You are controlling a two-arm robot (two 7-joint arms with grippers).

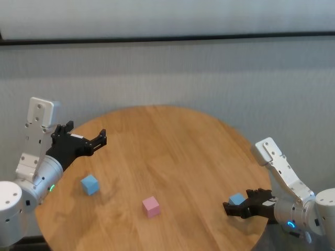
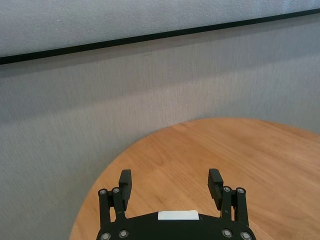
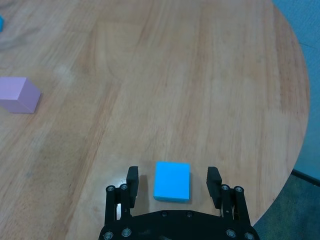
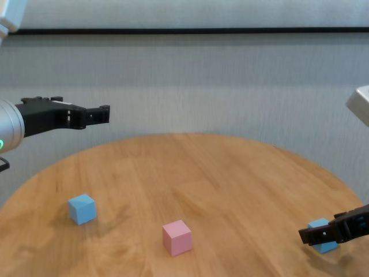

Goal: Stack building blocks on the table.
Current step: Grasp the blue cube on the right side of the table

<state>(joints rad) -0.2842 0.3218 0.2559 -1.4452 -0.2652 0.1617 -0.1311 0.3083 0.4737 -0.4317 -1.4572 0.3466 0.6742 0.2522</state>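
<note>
Zero stacked so far: all three blocks sit apart on the table (image 1: pixel 172 151), each flat on the wood, none touching another. R gripper (image 3: pixel 172 182) is low at the near right edge, fingers either side of the right blue block (image 3: pixel 172 180) w/ a visible gap on both sides, so it's straddling, not clamping; you can't call that a grip yet. Pink block (image 1: pixel 151 206) is near centre, well left of that one. Second blue block (image 1: pixel 89 184) is far over on the left side, untouched. L gripper (image 2: pixel 171 186) hovers above the table's left edge, claw wide, nothing between the fingers, looks idle. My read: you're at pick no. 1. Left to do: close on right blue, lift, place on a base block (pink looks closest), then fetch the third and top it off. Basically whole job still ahead.
</note>
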